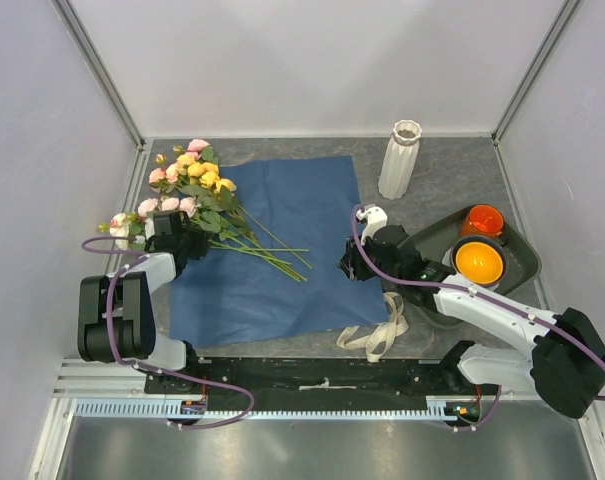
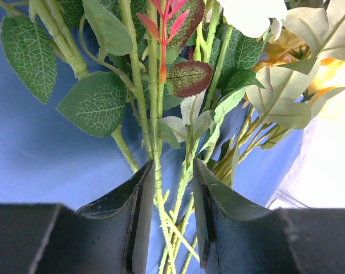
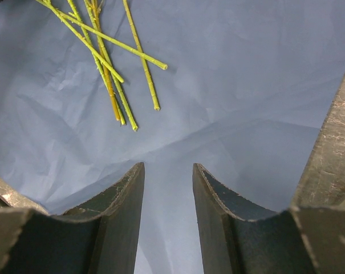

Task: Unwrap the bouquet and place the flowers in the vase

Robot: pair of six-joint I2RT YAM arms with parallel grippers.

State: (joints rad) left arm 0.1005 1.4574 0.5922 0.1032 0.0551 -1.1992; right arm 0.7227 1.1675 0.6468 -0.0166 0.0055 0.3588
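Note:
The bouquet lies unwrapped: its blue paper (image 1: 292, 215) is spread flat, and the flowers (image 1: 194, 178) rest on its left side with heads toward the far left and stems (image 1: 274, 255) pointing right. My left gripper (image 1: 182, 245) (image 2: 173, 165) is open around several green stems (image 2: 158, 188) just below the leaves, one stem against the left pad. My right gripper (image 1: 350, 262) (image 3: 168, 166) hangs open over the paper's (image 3: 246, 85) right edge, stem ends (image 3: 112, 74) ahead of it. The white ribbed vase (image 1: 401, 160) stands upright at the back right.
A cream ribbon (image 1: 380, 335) lies loose off the paper's near right corner. A dark grey tray (image 1: 525, 262) at the right holds an orange bowl (image 1: 479, 260) and an orange cup (image 1: 483, 219). White walls close in the left, back and right.

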